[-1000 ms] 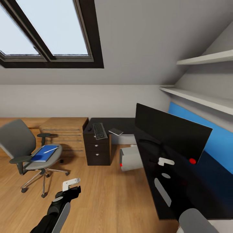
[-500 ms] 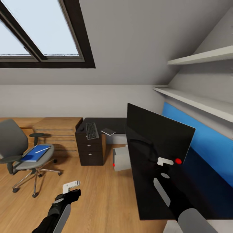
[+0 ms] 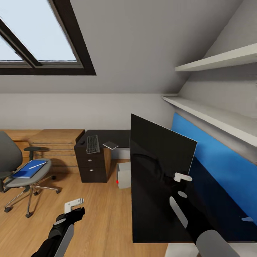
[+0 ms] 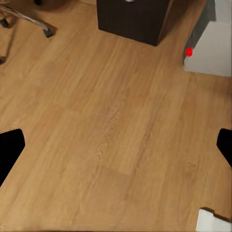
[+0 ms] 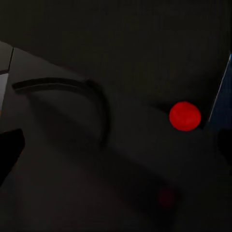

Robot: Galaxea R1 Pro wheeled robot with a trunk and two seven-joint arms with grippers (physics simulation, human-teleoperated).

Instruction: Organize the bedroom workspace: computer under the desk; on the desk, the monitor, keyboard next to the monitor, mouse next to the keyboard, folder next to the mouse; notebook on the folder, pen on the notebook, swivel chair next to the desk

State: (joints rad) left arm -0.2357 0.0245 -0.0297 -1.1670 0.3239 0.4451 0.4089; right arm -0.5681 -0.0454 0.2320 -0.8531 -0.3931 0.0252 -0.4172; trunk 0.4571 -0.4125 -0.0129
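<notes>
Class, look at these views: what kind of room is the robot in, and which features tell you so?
Probably an attic room used as a home office: a sloped ceiling with a skylight, a black corner desk carrying a monitor and keyboard, and a swivel chair on wooden flooring.

The room is seen from above in the head view, facing the long black-topped corner desk (image 3: 117,137) and far wall. The wooden floor (image 4: 111,125) is viewed steeply from nearby by the left wrist camera; the small grey tower computer (image 4: 210,46) (image 3: 123,175) is shared. The wide black flat monitor (image 5: 116,58) (image 3: 160,150) is faced closely by the right wrist camera.
</notes>
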